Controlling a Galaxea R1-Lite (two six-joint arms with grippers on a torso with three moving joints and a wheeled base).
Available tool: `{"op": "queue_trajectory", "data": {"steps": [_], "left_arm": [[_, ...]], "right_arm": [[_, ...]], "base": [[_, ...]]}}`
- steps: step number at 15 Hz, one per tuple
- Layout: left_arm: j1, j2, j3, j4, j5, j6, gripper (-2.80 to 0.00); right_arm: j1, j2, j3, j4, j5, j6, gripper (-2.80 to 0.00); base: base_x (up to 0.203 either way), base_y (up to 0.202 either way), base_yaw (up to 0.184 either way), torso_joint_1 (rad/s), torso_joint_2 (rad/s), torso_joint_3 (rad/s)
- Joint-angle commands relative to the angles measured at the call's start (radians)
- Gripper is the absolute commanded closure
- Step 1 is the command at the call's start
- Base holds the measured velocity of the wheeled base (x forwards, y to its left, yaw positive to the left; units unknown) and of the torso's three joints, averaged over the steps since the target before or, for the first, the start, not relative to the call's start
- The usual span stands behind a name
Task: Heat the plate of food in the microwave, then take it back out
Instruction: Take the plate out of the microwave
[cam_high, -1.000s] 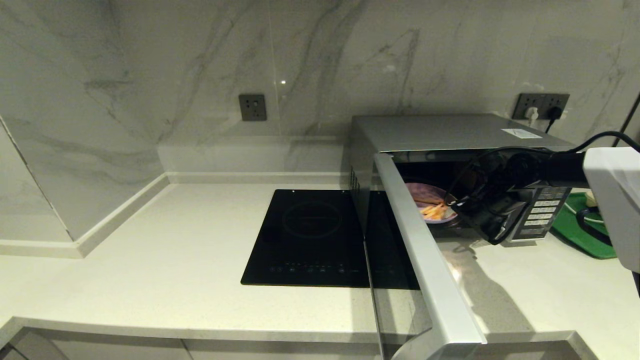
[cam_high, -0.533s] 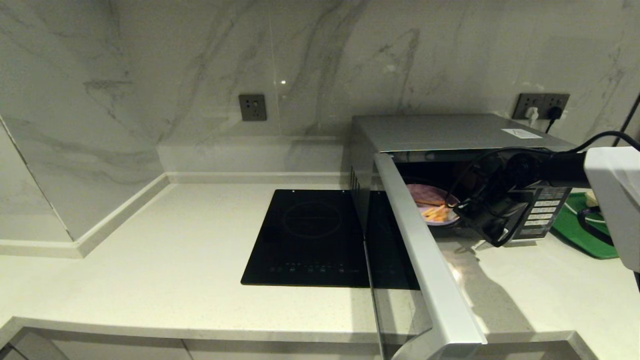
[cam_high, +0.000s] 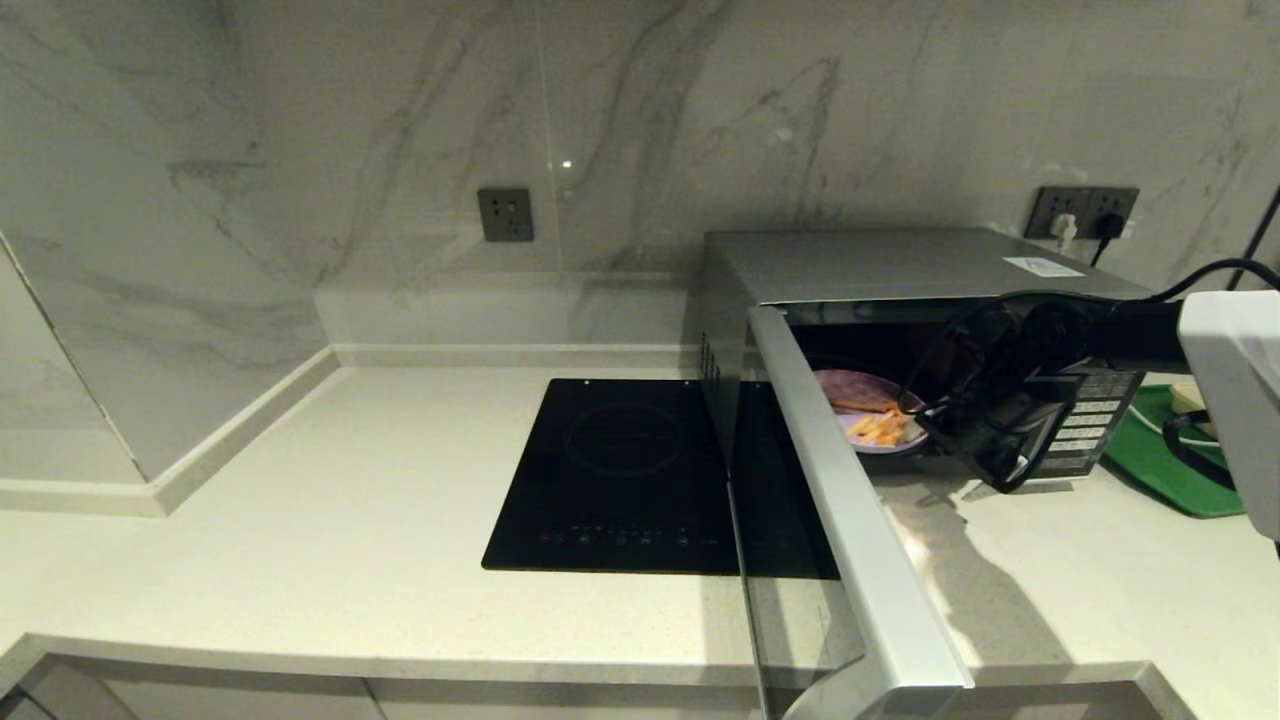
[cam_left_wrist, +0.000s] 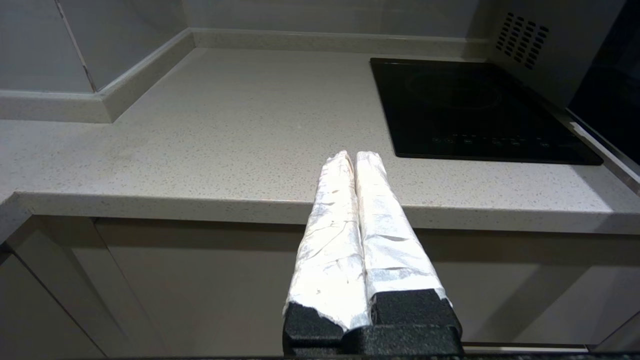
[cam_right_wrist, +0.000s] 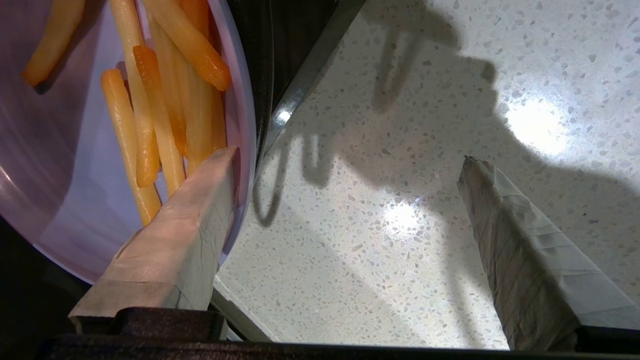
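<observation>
Countertop (cam_high: 300, 520), pale speckled stone, runs across the whole scene under a marble wall with a grey socket (cam_high: 505, 214). Left gripper (cam_left_wrist: 355, 160) is parked low in front of the counter's edge, off the head view; its two foil-wrapped fingers (cam_left_wrist: 330, 235) are pressed together with nothing between them. Black cooktop (cam_high: 620, 475) lies flat mid-counter, just left of the microwave (cam_high: 900, 265). Microwave door (cam_high: 850, 510) is swung wide open toward the camera, its silver edge cutting diagonally across the view. Plate of food (cam_high: 870, 395) sits at the front of the microwave's opening, orange-yellow fries (cam_right_wrist: 150, 110) piled toward its near rim. Right gripper (cam_right_wrist: 345, 165) is at that rim with fingers spread wide: one taped finger (cam_right_wrist: 185, 230) lies over the plate's edge beside the fries, the other hangs over bare counter, well apart. It grips nothing; whether the finger actually touches the plate is hard to tell. Button panel (cam_high: 1085, 425) shows behind the right arm. Green tray (cam_high: 1150, 455) sits on the counter right of the microwave, with a second socket (cam_high: 1085, 210) on the wall above.
</observation>
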Motion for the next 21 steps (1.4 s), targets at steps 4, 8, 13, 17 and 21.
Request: {"op": "queue_trajectory", "data": {"steps": [4, 8, 13, 17, 21], "left_arm": [[0.000, 0.000, 0.000, -0.001, 0.001, 0.000, 0.00], [0.000, 0.000, 0.000, -0.001, 0.000, 0.000, 0.00], [0.000, 0.000, 0.000, -0.001, 0.000, 0.000, 0.00], [0.000, 0.000, 0.000, -0.001, 0.000, 0.000, 0.00], [0.000, 0.000, 0.000, -0.001, 0.000, 0.000, 0.00]], "right_arm": [[0.000, -0.005, -0.009, 0.002, 0.000, 0.004, 0.00], [0.000, 0.001, -0.006, 0.002, 0.000, 0.005, 0.00], [0.002, 0.003, -0.010, -0.001, 0.000, 0.004, 0.00], [0.002, 0.006, -0.015, -0.004, 0.002, 0.004, 0.00], [0.002, 0.004, -0.020, -0.021, 0.006, 0.008, 0.00]], "base": [[0.000, 0.000, 0.000, 0.000, 0.00, 0.000], [0.000, 0.000, 0.000, 0.000, 0.00, 0.000], [0.000, 0.000, 0.000, 0.000, 0.00, 0.000], [0.000, 0.000, 0.000, 0.000, 0.00, 0.000], [0.000, 0.000, 0.000, 0.000, 0.00, 0.000]]}}
